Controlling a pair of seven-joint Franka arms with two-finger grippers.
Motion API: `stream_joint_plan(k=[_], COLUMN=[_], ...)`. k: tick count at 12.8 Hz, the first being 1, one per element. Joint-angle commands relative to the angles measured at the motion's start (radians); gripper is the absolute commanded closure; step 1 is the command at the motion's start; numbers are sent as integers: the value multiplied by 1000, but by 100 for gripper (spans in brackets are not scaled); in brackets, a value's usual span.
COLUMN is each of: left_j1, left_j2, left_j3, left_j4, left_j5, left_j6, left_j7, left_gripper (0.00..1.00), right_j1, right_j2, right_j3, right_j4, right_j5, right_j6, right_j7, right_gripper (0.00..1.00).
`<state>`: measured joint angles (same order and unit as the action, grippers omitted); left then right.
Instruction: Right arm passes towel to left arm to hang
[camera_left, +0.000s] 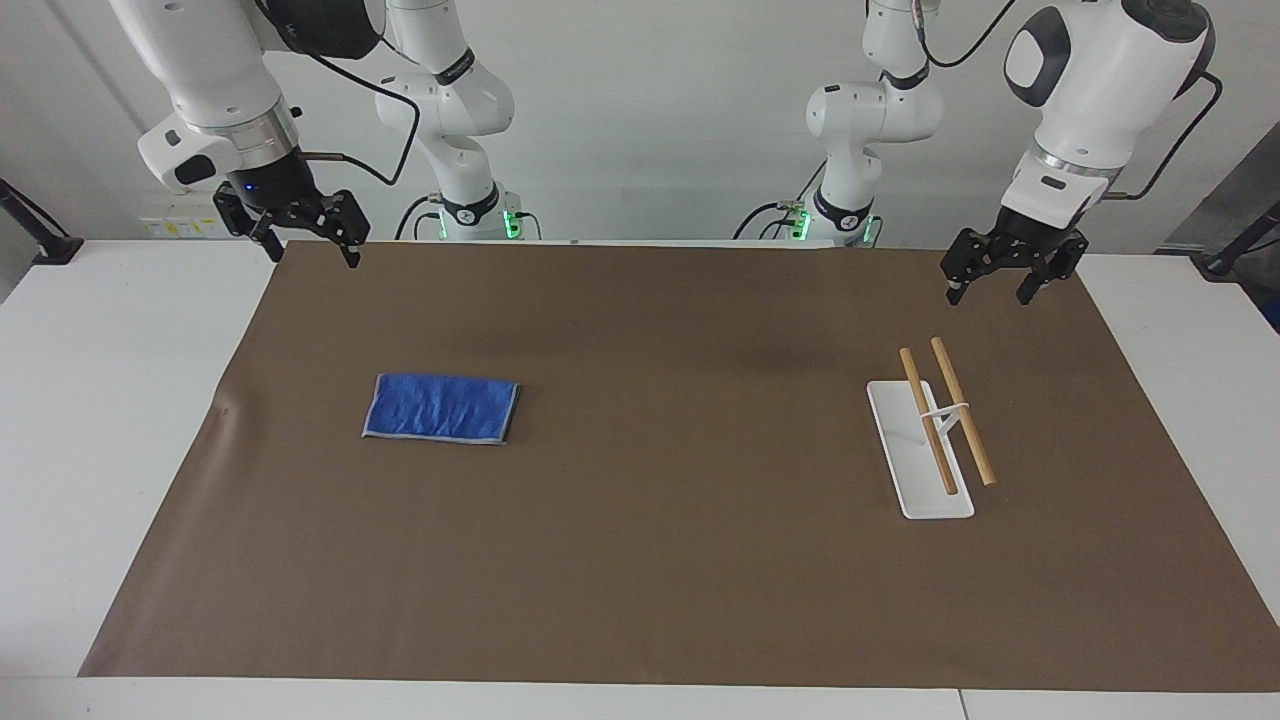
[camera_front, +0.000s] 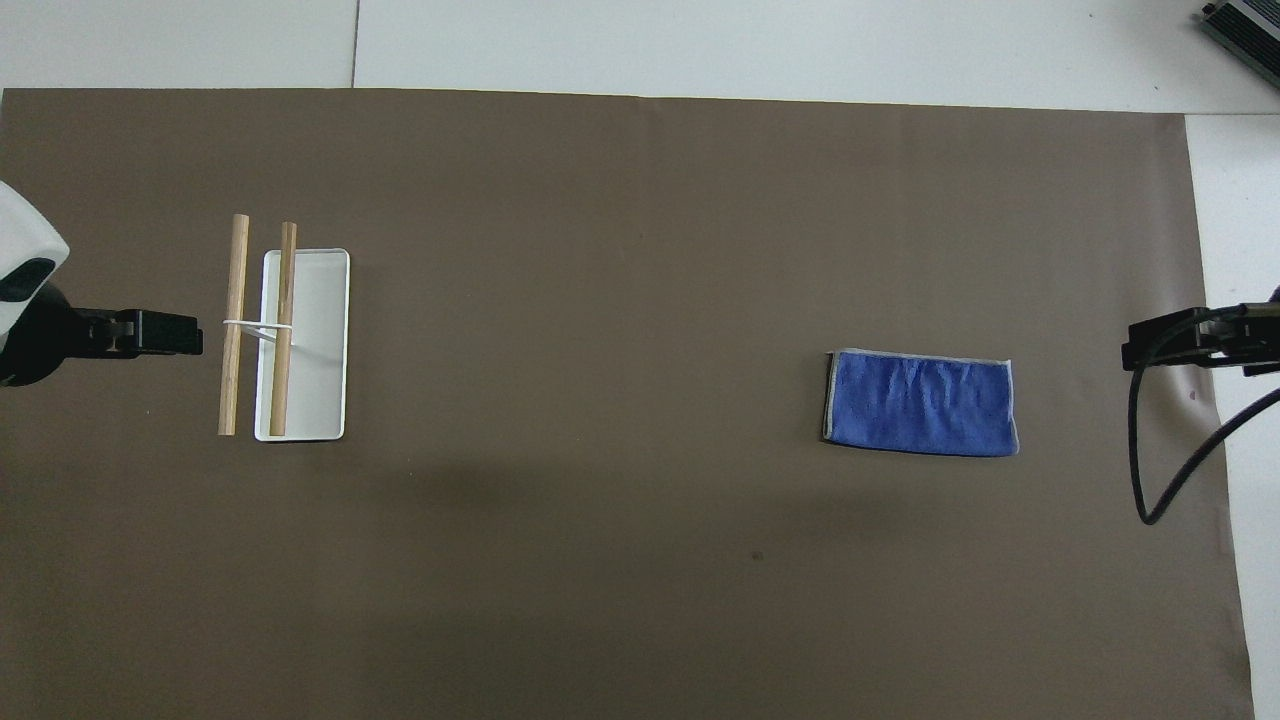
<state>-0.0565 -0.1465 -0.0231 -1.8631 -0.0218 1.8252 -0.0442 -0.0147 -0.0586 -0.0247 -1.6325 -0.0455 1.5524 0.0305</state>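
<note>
The towel (camera_left: 441, 408) is a small rectangle of bright blue, fuzzy cloth with a thin grey-blue stitched edge, lying flat with soft wrinkles on the matte brown mat (camera_left: 640, 560) toward the right arm's end of the table. Toward the left arm's end stands the rack: a smooth white oblong tray (camera_left: 905, 470) carrying two round wooden rods (camera_left: 962, 410) side by side, joined by a thin white bracket (the rods run a little longer than the tray).

The facing view shows both arms raised, cut off at the top; the overhead view catches only their edges, but it gives the towel (camera_front: 921, 403) square-on, with its grey edging clear along three sides, and the tray (camera_front: 320, 300) as a shallow rimmed dish.

The right gripper (camera_left: 310, 240) hangs over the mat's edge at its own end, fingers spread and holding nothing. The left gripper (camera_left: 990, 280) hangs over the mat near the rack, fingers likewise apart and empty
</note>
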Motion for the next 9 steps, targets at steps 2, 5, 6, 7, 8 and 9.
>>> stream_joint_plan(k=[2,5,6,7,8,9], left_j1=[7,7,7,7,7,7], left_j2=[-2,-2,-2,-2,-2,-2], left_j3=[-3,-3,-3,-3,-3,-3], left_j4=[2,2,2,2,2,2], left_j5=[-10,-10,-10,-10,-10,-10], left_j6=[-17,-17,-17,-17,-17,-17], left_j7=[-2,-2,-2,-2,-2,-2], left_gripper=[0,0,0,0,0,0], right_j1=[-1,-1,-2,-2,-2,-2], right_j2=[-12,-14,-15,-14,-15,-14], right_j3=[3,3,3,3,3,3], right_j4=[-12,-13,-15,-15,-15,-16], right_j5=[1,1,1,1,1,1], right_j6=[-9,-28,-26,-25,-22,-15], right_j7=[-1,2,0,0,2,3], right_gripper=[0,0,0,0,0,0])
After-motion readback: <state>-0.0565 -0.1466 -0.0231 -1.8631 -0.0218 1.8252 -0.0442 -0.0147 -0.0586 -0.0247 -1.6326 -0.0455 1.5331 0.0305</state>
